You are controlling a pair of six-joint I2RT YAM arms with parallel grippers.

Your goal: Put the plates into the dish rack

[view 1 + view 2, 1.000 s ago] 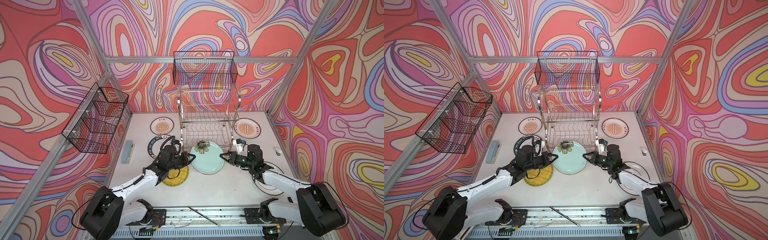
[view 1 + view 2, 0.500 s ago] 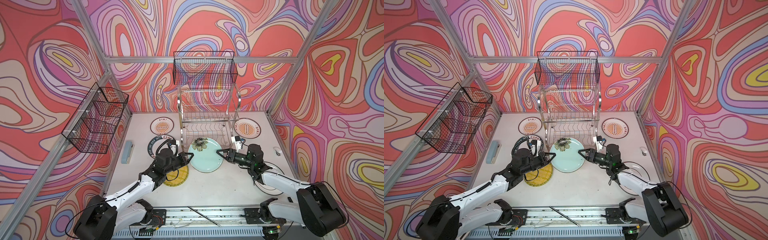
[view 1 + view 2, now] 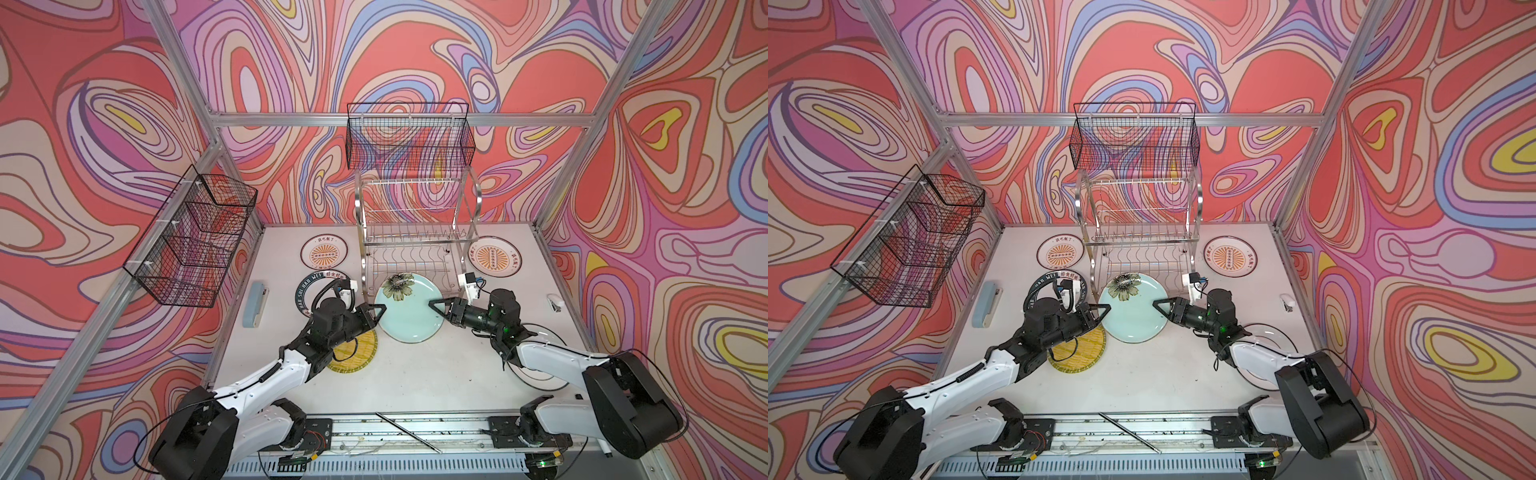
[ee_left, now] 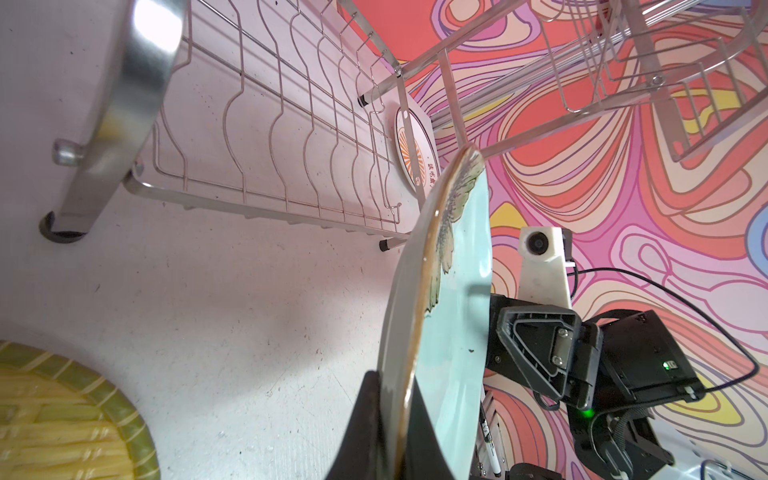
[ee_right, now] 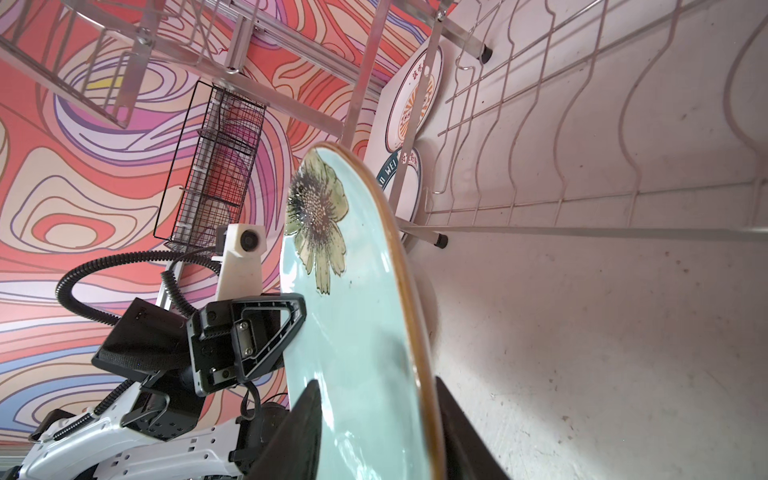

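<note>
Left gripper (image 3: 381, 309) of mine is clamping the aqua flower plate (image 3: 409, 322), tilted above the table (image 3: 415, 374) just in front of the chrome dish rack (image 3: 415, 240); my right gripper (image 3: 433, 303) is straddling its opposite rim, jaws parted.

R gripper (image 3: 433, 304) opened, now straddles aqua plate (image 3: 405, 320) rim.

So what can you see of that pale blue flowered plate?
The aqua plate is round, glossy, ceramic-looking, with a thin brown rim and a green-and-black flower near its far edge. It hangs tilted above the table, before the lower shelf of the dish rack. The left gripper clamps one side; the right gripper, open, straddles the opposite side.
</note>
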